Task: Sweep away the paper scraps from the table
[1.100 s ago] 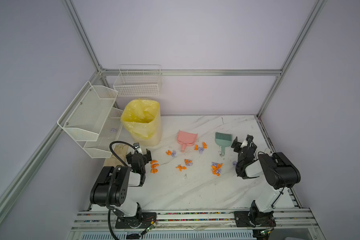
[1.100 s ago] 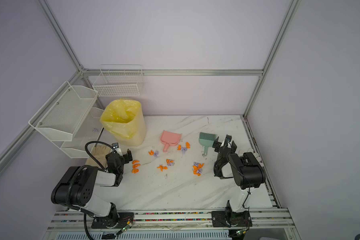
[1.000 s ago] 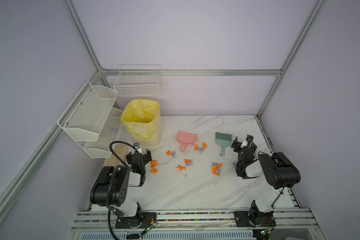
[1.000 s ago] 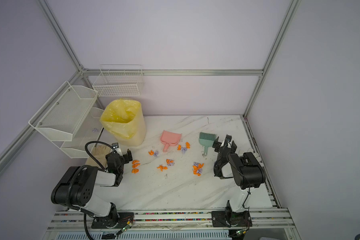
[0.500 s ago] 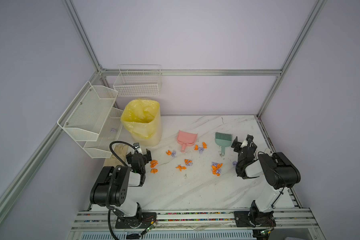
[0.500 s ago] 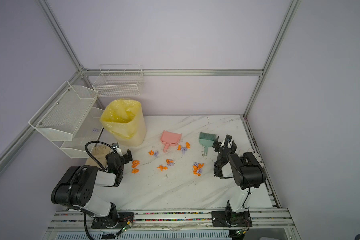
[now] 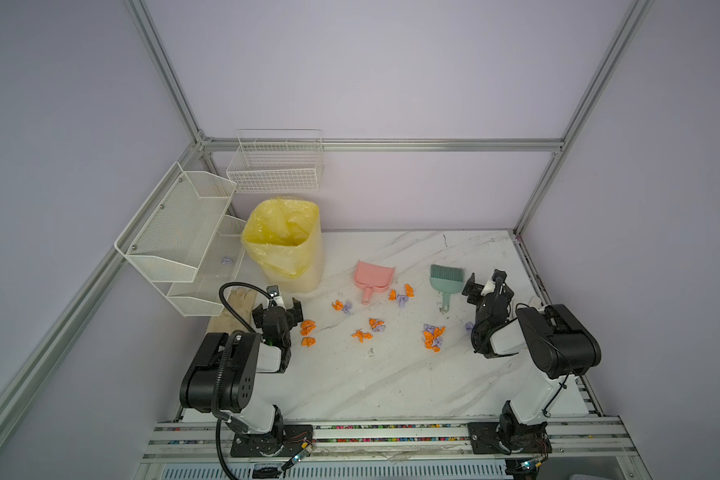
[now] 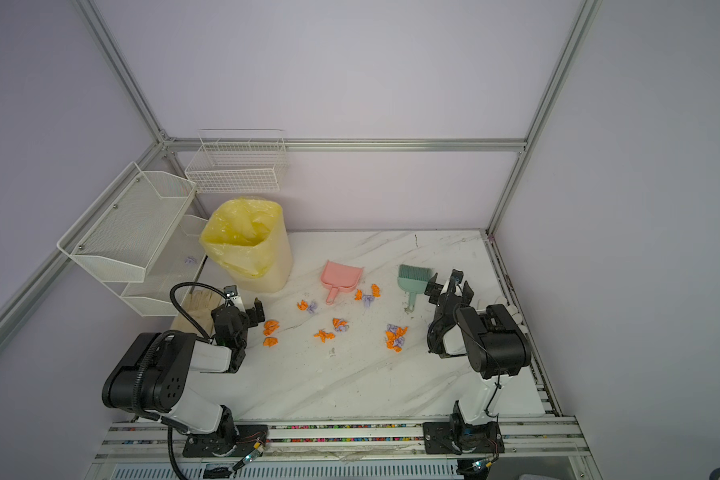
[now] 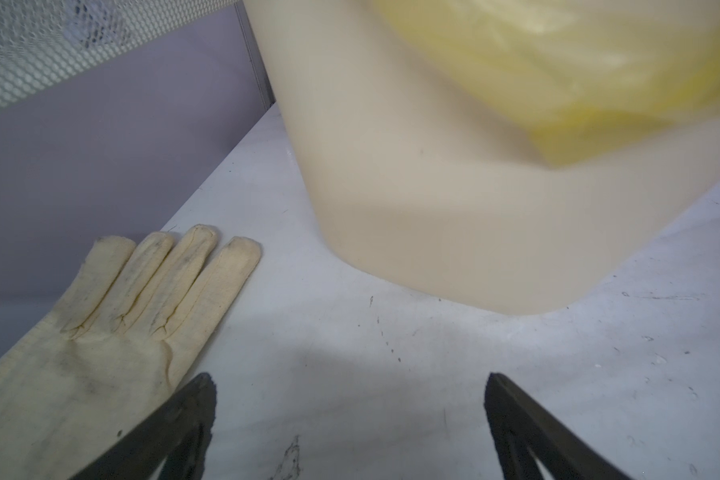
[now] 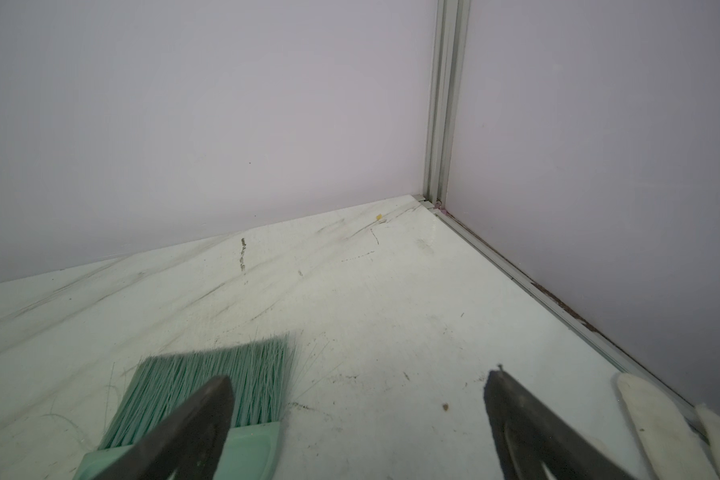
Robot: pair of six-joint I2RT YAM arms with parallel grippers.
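Several orange and lilac paper scraps [image 7: 433,337] [image 8: 395,336] [image 7: 307,328] lie scattered across the middle of the marble table [image 7: 391,382] [image 8: 350,382] in both top views. More of them lie near my left gripper and beside the pink dustpan [image 7: 373,277] [image 8: 341,276]. My left gripper [image 7: 277,309] [image 8: 242,311] [image 9: 348,380] stands open and empty, low over bare table left of the scraps. My right gripper [image 7: 485,282] [image 8: 449,286] [image 10: 358,377] is open and empty, just right of the teal brush [image 7: 445,280] [image 8: 412,278] [image 10: 208,382]. A lilac scrap shows through the rack's mesh in the left wrist view.
A cream bin with a yellow liner [image 7: 287,245] [image 9: 454,208] stands at the back left. A beige glove [image 7: 235,303] [image 9: 100,332] lies beside my left gripper. White wire racks [image 7: 184,232] hang on the left wall. Pale glove fingers [image 10: 661,428] lie at the right edge.
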